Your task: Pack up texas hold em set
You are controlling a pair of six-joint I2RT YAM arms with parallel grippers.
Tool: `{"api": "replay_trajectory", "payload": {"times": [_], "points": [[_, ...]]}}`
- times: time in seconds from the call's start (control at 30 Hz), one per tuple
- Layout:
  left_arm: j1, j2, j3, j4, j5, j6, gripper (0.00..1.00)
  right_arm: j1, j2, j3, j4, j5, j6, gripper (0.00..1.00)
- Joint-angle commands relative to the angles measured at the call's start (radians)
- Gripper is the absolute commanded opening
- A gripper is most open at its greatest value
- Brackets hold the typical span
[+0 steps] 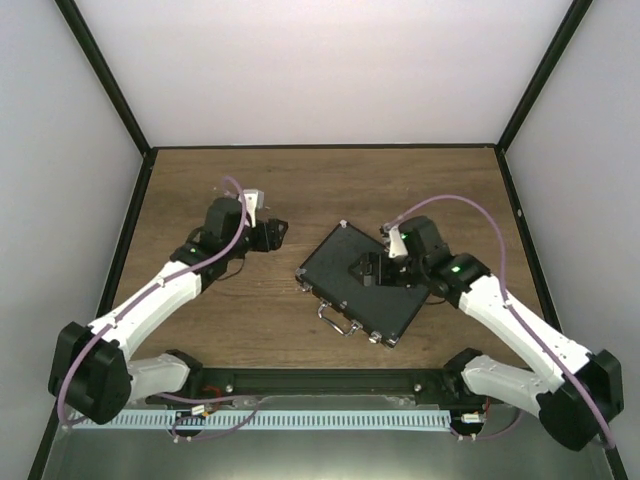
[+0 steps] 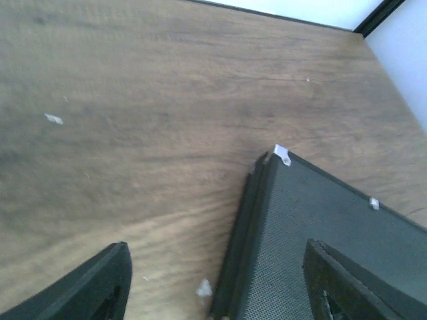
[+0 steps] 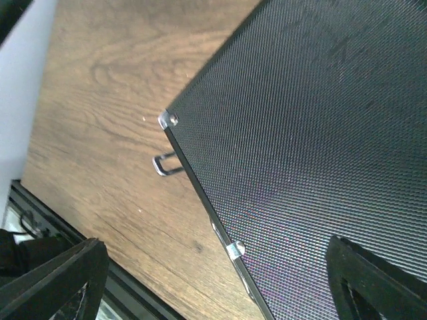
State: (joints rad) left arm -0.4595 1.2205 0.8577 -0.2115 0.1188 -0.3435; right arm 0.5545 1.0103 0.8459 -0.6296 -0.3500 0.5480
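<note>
Closed case lies flat and skewed on the counter, right of centre, and is the main obstacle on the wood. Its handle juts from the near-left edge toward the arm bases. The right hand hangs over the lid with fingers spread, blocking approach from above there. The left hand stands near the case's far-left side, fingers apart. Bare wood gives passage along the far strip, across the left half, and between the handle and the base rail. Enclosure walls bound the sides.
</note>
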Motion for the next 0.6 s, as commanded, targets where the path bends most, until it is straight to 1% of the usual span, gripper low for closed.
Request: {"api": "replay_trajectory", "payload": {"times": [0.0,0.07,0.17,0.27,0.33,0.4,0.47,0.57], "points": [[-0.037,-0.067,-0.136,0.130,0.057,-0.206,0.69,0.105,0.064,-0.043,0.114,0.072,0.069,0.91],[-0.052,-0.095,-0.222,0.170,0.068,-0.246,0.67,0.134,0.101,-0.065,0.190,0.036,0.082,0.92],[-0.070,-0.105,-0.290,0.192,0.108,-0.264,0.65,0.173,0.190,-0.063,0.253,0.027,0.086,0.92],[-0.098,-0.123,-0.340,0.241,0.154,-0.273,0.65,0.211,0.300,-0.016,0.241,0.092,0.081,0.91],[-0.113,-0.126,-0.371,0.283,0.186,-0.293,0.65,0.240,0.344,0.005,0.237,0.141,0.084,0.91],[-0.124,-0.106,-0.396,0.322,0.211,-0.317,0.63,0.259,0.367,0.015,0.254,0.161,0.092,0.91],[-0.139,-0.082,-0.413,0.341,0.216,-0.335,0.58,0.267,0.379,0.015,0.274,0.162,0.102,0.91],[-0.165,-0.082,-0.443,0.378,0.201,-0.364,0.55,0.269,0.373,0.008,0.284,0.183,0.122,0.92]]}}
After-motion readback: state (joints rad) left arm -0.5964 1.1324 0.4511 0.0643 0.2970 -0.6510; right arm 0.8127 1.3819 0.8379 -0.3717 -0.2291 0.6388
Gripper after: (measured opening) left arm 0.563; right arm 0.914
